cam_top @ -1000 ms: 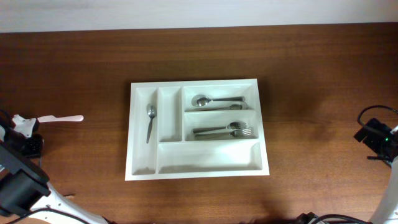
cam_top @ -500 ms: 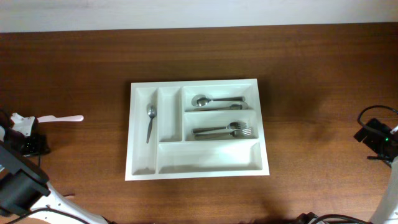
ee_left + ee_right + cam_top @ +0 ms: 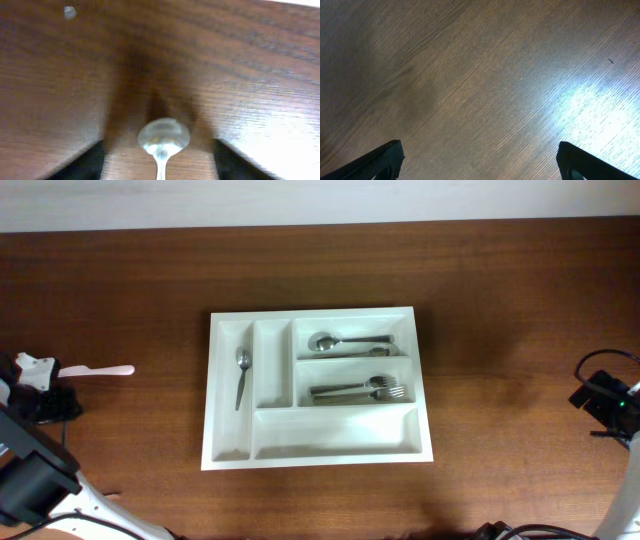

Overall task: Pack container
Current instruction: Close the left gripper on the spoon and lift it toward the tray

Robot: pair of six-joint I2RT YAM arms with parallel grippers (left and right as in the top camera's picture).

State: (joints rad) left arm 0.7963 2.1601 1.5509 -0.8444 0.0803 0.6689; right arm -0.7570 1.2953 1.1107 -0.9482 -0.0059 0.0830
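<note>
Left hand low over the table, fingers parted either side of a spoon. Bowl sits clear of both fingers, nothing gripped. Right hand spread wide above the wood, holding nothing. Both arms sit out at the table's side edges. Container mid-table between them, well apart from both.

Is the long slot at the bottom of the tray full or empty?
Empty. That slot of the tray shows only bare white plastic; the forks and spoons lie in other slots.
</note>
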